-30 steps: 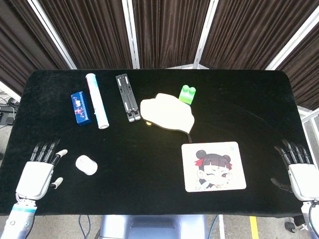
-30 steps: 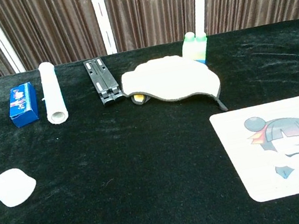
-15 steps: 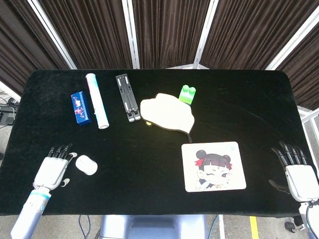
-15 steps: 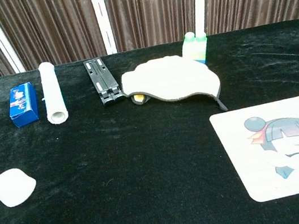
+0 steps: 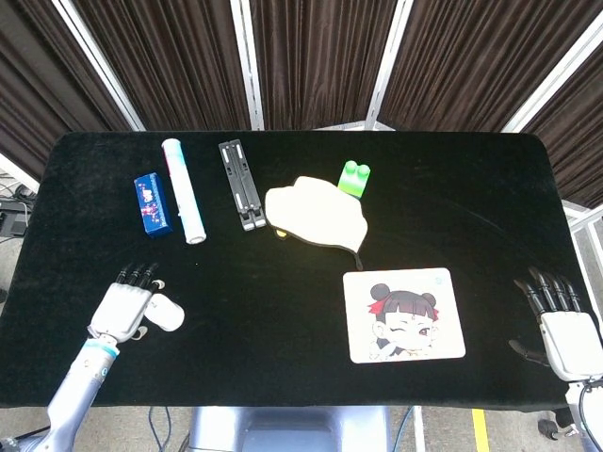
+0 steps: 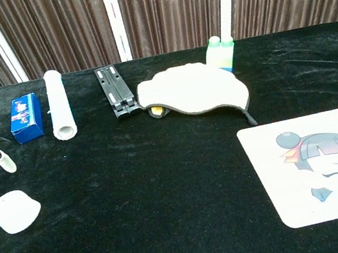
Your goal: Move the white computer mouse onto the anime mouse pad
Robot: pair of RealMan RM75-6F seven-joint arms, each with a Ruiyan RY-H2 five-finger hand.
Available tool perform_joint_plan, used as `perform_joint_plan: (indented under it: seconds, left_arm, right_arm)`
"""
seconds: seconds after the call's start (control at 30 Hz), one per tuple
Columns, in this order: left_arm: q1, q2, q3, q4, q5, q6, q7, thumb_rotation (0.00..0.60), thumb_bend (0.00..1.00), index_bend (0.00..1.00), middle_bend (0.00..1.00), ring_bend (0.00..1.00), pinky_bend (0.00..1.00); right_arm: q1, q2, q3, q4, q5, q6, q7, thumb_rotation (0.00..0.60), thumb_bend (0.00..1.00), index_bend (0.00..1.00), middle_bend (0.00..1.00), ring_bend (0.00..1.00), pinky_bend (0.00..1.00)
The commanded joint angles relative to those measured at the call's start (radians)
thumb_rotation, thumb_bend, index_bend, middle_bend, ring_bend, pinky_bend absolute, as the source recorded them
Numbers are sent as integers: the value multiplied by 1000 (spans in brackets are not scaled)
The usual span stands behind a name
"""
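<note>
Left hand (image 5: 125,308) had advanced rightward to the white mouse (image 5: 166,314), fingers spread, nothing gripped. Mouse lay just right of it on the surface (image 5: 283,301), far left of the anime mouse pad (image 5: 403,314). Right hand (image 5: 563,325) rested open, much farther off.

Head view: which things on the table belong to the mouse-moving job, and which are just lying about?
Job: white computer mouse, anime mouse pad, left hand beside the mouse.

Lying about: blue box, white tube, black folding stand, cream mitt-shaped pad, green block, idle right hand.
</note>
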State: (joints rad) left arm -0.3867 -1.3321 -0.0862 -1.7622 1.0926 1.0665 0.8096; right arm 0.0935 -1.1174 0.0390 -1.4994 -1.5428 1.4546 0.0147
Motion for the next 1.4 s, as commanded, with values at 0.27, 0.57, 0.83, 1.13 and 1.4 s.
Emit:
perform_joint_plan:
  seconds: [0.27, 0.57, 0.83, 1.13, 1.4]
  left_arm:
    - [-79, -54, 4, 24, -118, -30, 71, 600, 170, 256, 0, 0, 0]
    - [-114, -82, 25, 40, -169, -17, 84, 600, 170, 318, 0, 0, 0]
    - [-137, -84, 52, 41, -199, -4, 90, 600, 171, 356, 0, 0, 0]
    - [-148, -81, 74, 37, -204, 13, 83, 600, 293, 489, 0, 0, 0]
    - [-156, -73, 82, 19, -170, 30, 58, 600, 328, 543, 0, 0, 0]
  right_arm:
    - [1, -2, -1, 3, 3, -2, 4, 600, 99, 112, 0, 0, 0]
    - [2, -3, -1, 7, 3, -2, 7, 600, 98, 113, 0, 0, 0]
    - [2, -7, -3, 12, 3, -4, 7, 600, 99, 112, 0, 0, 0]
    - [2, -9, -4, 13, 3, -5, 4, 600, 99, 113, 0, 0, 0]
    - [3, -10, -5, 15, 6, -8, 4, 600, 98, 113, 0, 0, 0]
